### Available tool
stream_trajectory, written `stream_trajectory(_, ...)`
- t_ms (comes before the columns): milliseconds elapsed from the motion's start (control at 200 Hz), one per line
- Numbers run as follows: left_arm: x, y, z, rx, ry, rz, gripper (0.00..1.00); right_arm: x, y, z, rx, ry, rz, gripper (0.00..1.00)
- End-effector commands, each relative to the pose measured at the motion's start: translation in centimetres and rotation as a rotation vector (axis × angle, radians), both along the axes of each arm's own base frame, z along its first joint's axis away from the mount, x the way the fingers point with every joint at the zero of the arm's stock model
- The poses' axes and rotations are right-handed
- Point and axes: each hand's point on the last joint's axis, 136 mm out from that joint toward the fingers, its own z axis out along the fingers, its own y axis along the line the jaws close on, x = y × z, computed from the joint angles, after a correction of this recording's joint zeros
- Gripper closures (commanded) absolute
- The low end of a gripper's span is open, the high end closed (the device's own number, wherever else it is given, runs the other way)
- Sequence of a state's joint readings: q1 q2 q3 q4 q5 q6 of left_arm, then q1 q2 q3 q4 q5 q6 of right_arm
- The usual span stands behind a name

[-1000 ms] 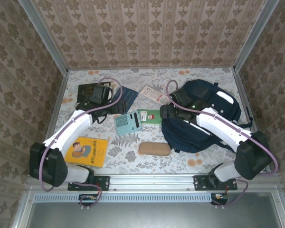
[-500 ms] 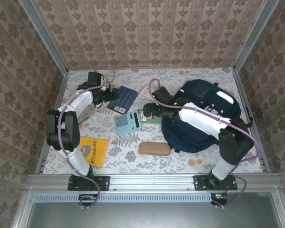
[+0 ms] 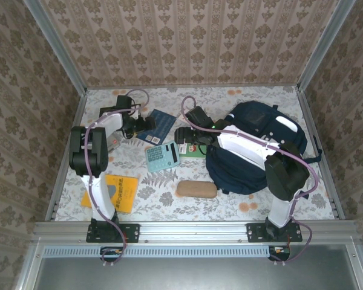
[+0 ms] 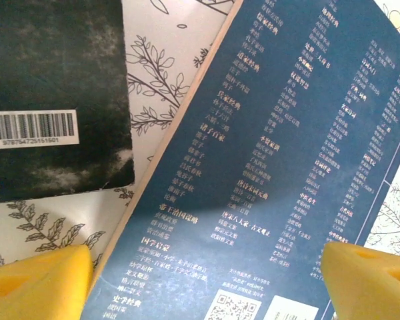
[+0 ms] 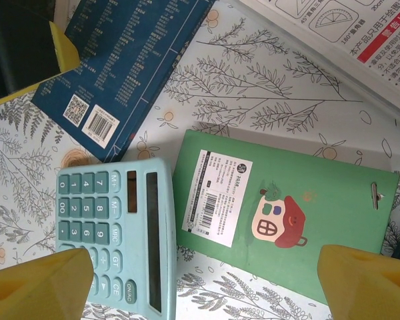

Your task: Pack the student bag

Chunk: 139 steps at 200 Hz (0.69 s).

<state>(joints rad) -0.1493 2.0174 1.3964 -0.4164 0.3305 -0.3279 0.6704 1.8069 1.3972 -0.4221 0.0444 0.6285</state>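
Left fingers spread above blue book; right fingers spread over green notebook (calculator touching it). Backpack sits on tabletop right side. Nothing gripped. Best bet: straddle one book edge squarely, pinch firmly, don't drag neighbours.
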Motion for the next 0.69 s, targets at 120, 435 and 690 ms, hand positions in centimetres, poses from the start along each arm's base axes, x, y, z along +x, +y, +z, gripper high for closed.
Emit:
stream_trajectory(120,-0.7,-0.9,2.3,-0.019,-0.035,-0.004,0.09,-0.6,-2.8,1.0,-0.05,-0.022,-0.064,0.1)
stream_trajectory(435,-5.9,-10.7,7.4,-0.055,-0.064,-0.101,0.11,-5.4,-15.6,1.4,-0.145,-0.023,-0.315,0.11)
stream_trajectory(690,-12.8,-18.4,7.9,-0.021,-0.025,-0.12,0.17,-10.1,-23.3,1.4,-0.161,-0.039,-0.452,0.1)
